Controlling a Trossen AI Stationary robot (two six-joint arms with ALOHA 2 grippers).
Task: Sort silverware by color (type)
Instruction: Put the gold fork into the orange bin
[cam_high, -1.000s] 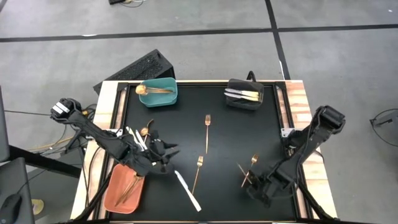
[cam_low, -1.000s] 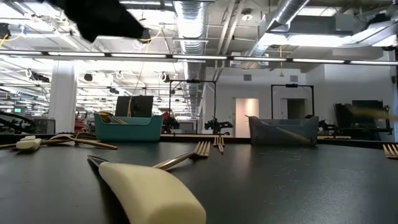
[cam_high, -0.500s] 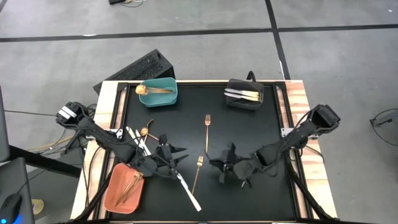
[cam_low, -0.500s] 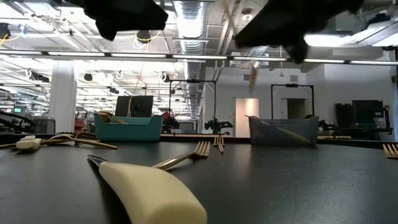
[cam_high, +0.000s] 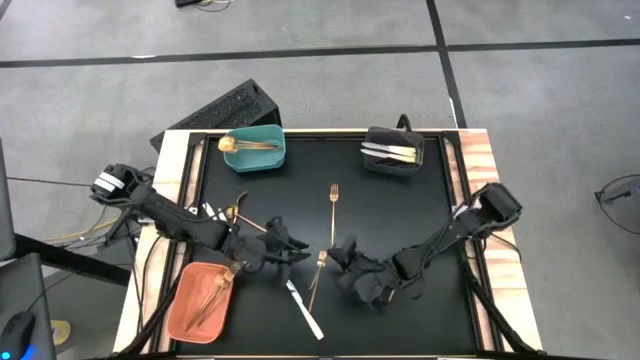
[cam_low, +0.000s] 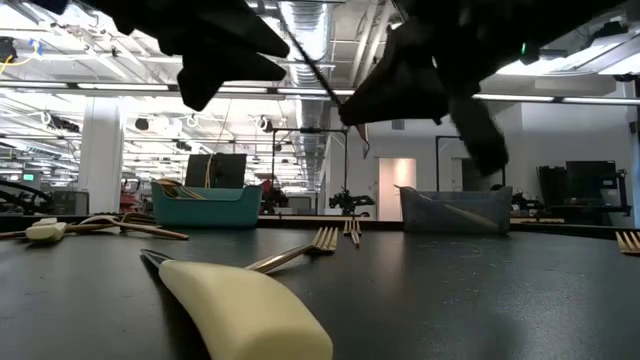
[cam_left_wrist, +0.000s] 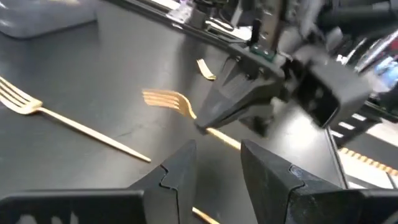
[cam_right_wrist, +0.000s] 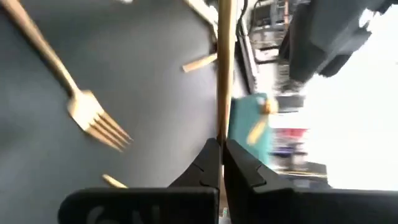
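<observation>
At the left edge of the black table (cam_high: 400, 215), the orange bin (cam_high: 199, 301) is holding a few copper-toned pieces, and a small cluster of silverware (cam_high: 222, 217) is lying just above it on the mat. The left gripper (cam_high: 283, 246) is hovering over the middle-left of the mat; in its wrist view its fingers (cam_left_wrist: 180, 175) are standing partly apart with nothing between them. Toward the back, the teal bin (cam_high: 254, 149) is carrying gold pieces.

A white-handled knife (cam_high: 301, 308) is lying diagonally near the front edge — in the low view its pale handle is filling the foreground. Just beside it a gold fork (cam_high: 317, 275) is resting on the mat with tines pointing toward the back, and a second gold fork (cam_high: 333, 205) is lying farther back near the centre.

The right gripper (cam_high: 350, 268) is reaching across to the middle of the table, close to the left one. Its jaws are pinched tight on a thin gold utensil handle (cam_right_wrist: 223, 68), which is running straight out from between the fingers — which kind of utensil cannot be told.

At the back right, the black bin (cam_high: 393, 152) is holding silver-white pieces.
</observation>
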